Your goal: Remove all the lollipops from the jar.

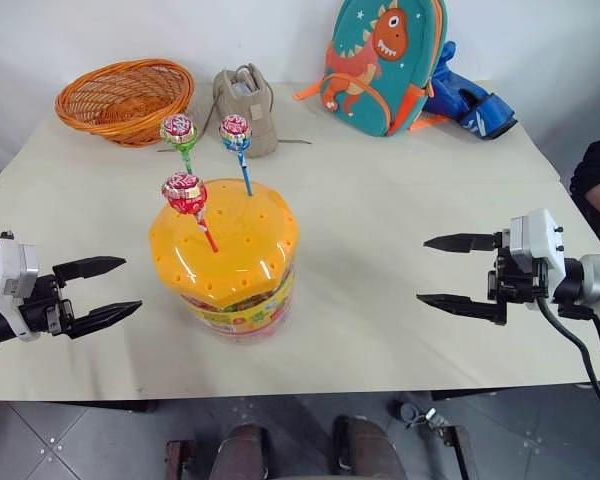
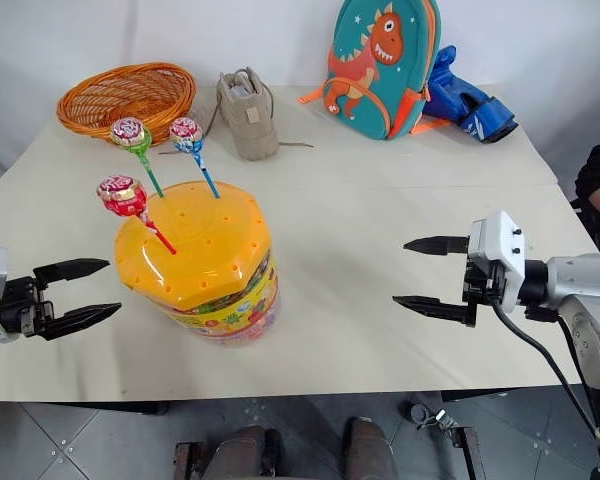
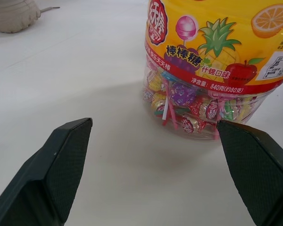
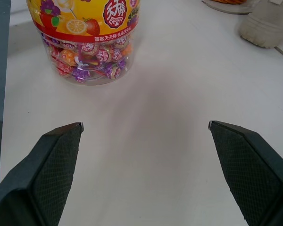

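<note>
Showing, head view: jar [image 1: 225,262] mid-tabletop [image 1: 400,200], 3 lollipops [image 1: 185,192] upright in lid; left pincer [image 1: 105,292] nearer, right pincer [image 1: 458,272] well apart, both wide apart, empty. Left wrist view: jar just ahead. Right wrist view: jar farther off

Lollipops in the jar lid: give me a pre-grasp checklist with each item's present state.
1. Three lollipops stand in the jar lid: red lollipop, pink-green lollipop, pink-blue lollipop: ok.
2. Left tool open, holding nothing: ok.
3. Right tool open, holding nothing: ok.
4. Jar upright on the table: ok.
5. Either tool at a lollipop: not ok; both hover apart from the jar, one to each side.
6. How firmly the sticks sit in the lid holes: cannot tell.
</note>
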`<state>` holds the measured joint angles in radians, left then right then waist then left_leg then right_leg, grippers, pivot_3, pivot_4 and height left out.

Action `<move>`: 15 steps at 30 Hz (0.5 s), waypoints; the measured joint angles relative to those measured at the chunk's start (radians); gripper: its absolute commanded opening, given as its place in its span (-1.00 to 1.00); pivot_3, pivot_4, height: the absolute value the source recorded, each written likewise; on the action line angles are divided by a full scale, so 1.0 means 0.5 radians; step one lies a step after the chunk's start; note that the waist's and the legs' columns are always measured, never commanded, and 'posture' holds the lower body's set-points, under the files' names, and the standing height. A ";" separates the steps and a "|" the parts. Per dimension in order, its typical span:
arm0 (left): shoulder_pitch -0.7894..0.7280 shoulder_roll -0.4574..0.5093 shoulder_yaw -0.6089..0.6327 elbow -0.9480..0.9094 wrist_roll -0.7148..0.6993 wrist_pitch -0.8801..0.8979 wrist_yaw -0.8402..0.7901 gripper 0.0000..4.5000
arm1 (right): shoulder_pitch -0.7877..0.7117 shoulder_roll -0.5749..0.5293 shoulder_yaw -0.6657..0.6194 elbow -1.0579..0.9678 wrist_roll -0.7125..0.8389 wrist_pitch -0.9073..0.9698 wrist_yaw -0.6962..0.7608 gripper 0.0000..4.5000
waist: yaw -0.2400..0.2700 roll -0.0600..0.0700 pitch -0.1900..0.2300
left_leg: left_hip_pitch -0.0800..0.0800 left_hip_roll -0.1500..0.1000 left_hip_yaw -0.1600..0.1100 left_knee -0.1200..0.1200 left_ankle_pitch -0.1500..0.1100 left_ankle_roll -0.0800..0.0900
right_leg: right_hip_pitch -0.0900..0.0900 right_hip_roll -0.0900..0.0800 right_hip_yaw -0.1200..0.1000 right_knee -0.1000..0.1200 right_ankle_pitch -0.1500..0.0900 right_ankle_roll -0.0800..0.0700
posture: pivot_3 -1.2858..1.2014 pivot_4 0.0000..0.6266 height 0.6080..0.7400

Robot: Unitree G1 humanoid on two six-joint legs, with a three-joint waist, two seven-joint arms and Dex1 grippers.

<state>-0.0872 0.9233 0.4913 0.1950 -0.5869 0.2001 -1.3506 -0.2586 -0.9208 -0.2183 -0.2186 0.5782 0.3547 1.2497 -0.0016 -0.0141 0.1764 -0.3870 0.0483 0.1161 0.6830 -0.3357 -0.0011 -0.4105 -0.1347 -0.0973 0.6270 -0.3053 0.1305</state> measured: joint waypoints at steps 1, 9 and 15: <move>0.000 0.000 0.000 0.000 -0.001 0.003 -0.002 1.00 | 0.000 0.001 0.000 0.000 0.000 0.000 -0.001 1.00 | 0.000 0.000 0.000 | 0.000 0.000 0.000 0.000 0.000 0.000 | 0.000 0.000 0.000 0.000 0.000 0.000 | 0.03 -0.52 1.00; -0.004 0.039 0.047 -0.057 -0.047 0.372 0.240 1.00 | -0.034 0.002 0.024 0.056 -0.002 -0.002 0.006 1.00 | -0.001 0.000 0.000 | 0.000 0.000 -0.001 0.000 0.000 0.000 | 0.000 0.000 0.000 0.000 0.000 0.000 | 0.03 -0.52 1.00; 0.052 0.042 0.209 -0.225 -0.114 0.408 0.291 1.00 | -0.164 0.005 0.097 0.137 -0.013 -0.006 0.042 1.00 | -0.004 0.000 0.000 | 0.000 0.001 0.000 0.000 0.000 0.000 | -0.001 0.000 0.001 0.000 0.000 0.000 | 0.03 -0.52 1.00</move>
<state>-0.0614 0.9443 0.5960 0.0824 -0.6437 0.4043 -1.2052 -0.3404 -0.9184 -0.1698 -0.1500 0.5720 0.3518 1.2705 -0.0035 -0.0141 0.1764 -0.3870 0.0487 0.1160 0.6830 -0.3358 -0.0013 -0.4108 -0.1347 -0.0970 0.6271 -0.3054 0.1304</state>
